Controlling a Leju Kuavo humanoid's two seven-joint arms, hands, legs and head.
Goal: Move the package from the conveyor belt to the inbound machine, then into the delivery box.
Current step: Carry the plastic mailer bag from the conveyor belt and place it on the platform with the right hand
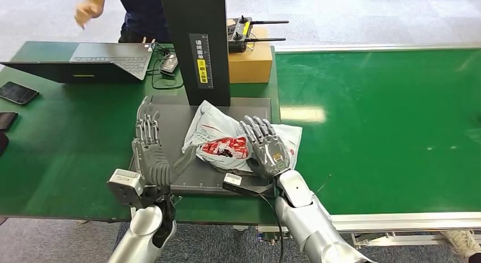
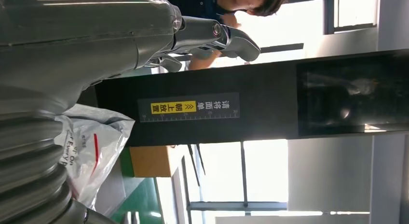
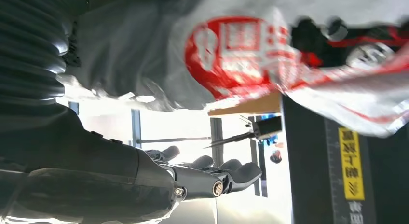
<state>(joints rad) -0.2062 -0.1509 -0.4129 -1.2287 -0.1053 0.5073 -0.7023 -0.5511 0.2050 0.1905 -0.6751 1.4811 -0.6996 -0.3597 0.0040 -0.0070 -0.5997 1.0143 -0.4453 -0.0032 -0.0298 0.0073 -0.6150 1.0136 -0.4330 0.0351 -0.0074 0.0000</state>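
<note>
The package [image 1: 224, 144], a grey-white plastic bag with red print, lies on the dark platform [image 1: 170, 113] of the inbound machine, at the foot of its black column [image 1: 198, 42]. My left hand [image 1: 150, 149] stands just left of the package with its fingers straight and apart, holding nothing. My right hand [image 1: 266, 147] lies at the bag's right side, fingers spread and nothing gripped. The left wrist view has the bag [image 2: 91, 147] beside my left hand [image 2: 96, 40]. In the right wrist view the bag [image 3: 231, 55] sits close to my right hand [image 3: 96, 171], whose fingers stay extended.
The green conveyor belt [image 1: 385, 121] stretches to the right. Behind the machine stands a cardboard box [image 1: 249, 62] with a controller [image 1: 244, 33] on top. A laptop [image 1: 85, 62] and a phone [image 1: 18, 93] lie on the left table, where a person [image 1: 91, 8] stands.
</note>
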